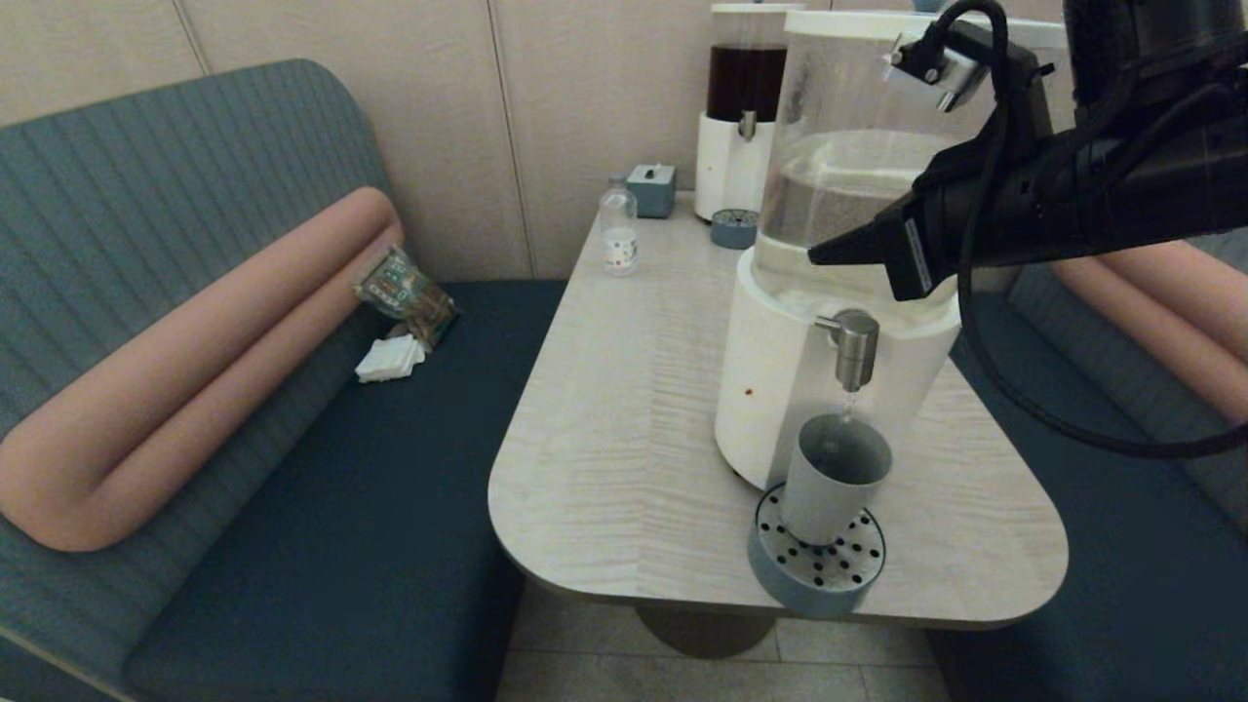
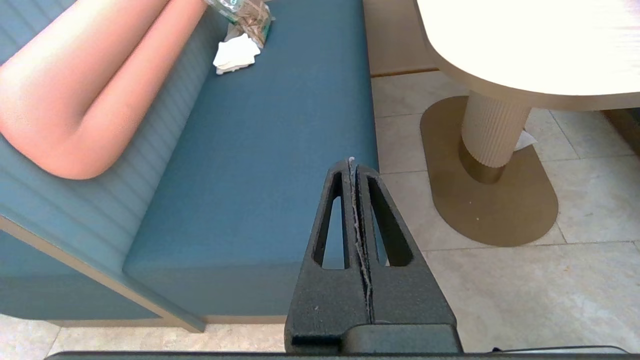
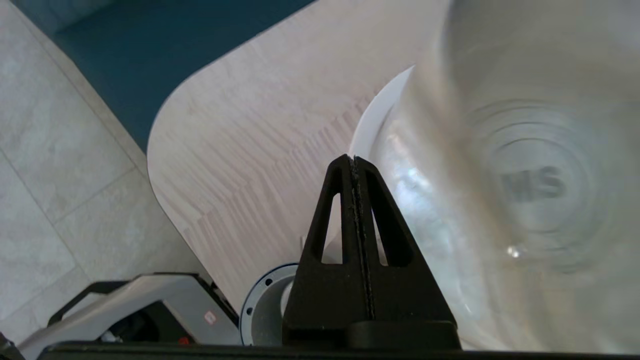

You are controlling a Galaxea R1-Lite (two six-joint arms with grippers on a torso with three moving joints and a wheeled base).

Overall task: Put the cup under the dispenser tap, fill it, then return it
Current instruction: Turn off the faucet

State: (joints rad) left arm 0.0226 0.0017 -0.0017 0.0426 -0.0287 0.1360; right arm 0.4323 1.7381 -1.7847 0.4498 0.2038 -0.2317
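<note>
The grey-blue cup point(image 1: 834, 478) stands upright on a round perforated drip tray point(image 1: 817, 565), directly under the brushed-steel dispenser tap point(image 1: 855, 348). A thin thread of clear liquid drops from the tap into the cup. My right gripper point(image 1: 814, 258) is shut on nothing and hovers against the clear tank point(image 1: 838, 185), above and just left of the tap. In the right wrist view that gripper point(image 3: 353, 159) covers most of the cup, and only the tray's rim point(image 3: 252, 305) shows. My left gripper point(image 2: 351, 162) is shut and empty, parked low over the bench's edge and the floor.
At the table's back stand a smaller dark-liquid dispenser point(image 1: 746, 107), its small drip tray point(image 1: 733, 228), a clear bottle point(image 1: 618, 234) and a blue box point(image 1: 651, 190). The large tray overhangs the table's point(image 1: 624, 409) near edge. A snack packet point(image 1: 405, 292) and tissue point(image 1: 390, 359) lie on the left bench.
</note>
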